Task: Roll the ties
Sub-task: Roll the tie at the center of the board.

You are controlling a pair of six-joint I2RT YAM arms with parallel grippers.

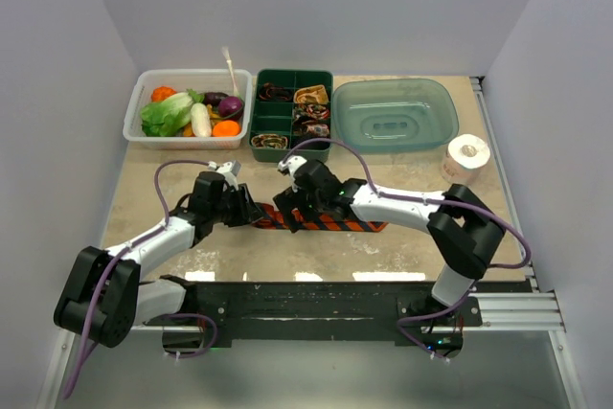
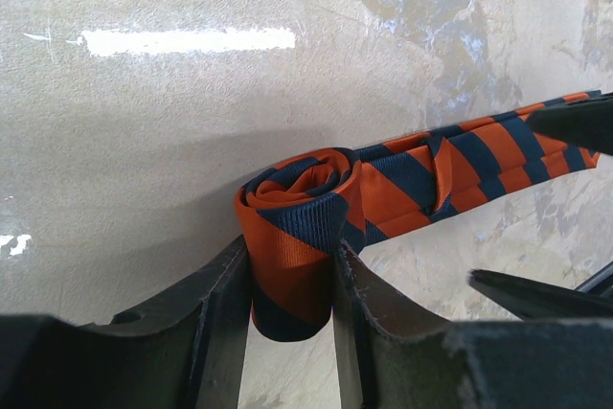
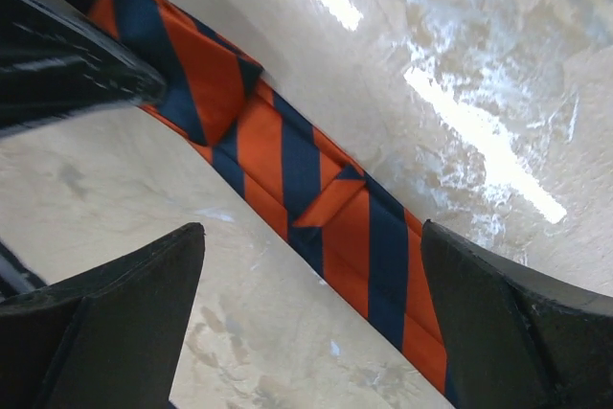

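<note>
Close to the middle of the near edge of the surface (image 1: 421, 246), the left gripper (image 2: 289, 280) pinches the rolled start of the striped tie (image 2: 421, 170), with one finger pressed on either side of the coil. The coil is a few turns thick and looks a little loose at its core.

To the right, the unrolled length lies flat and runs toward the right edge, with a small fold across it. The right gripper (image 3: 311, 232) straddles that length with its fingers spread wide and grips nothing. I cannot tell whether its tips touch the surface.

To roll well, I judge that the left gripper should turn the coil rightward along the fabric without crushing it out of round. The right gripper should hold the flat part taut and straight so each turn lands snug and square. The fold should be smoothed first, or the layers may skew.
</note>
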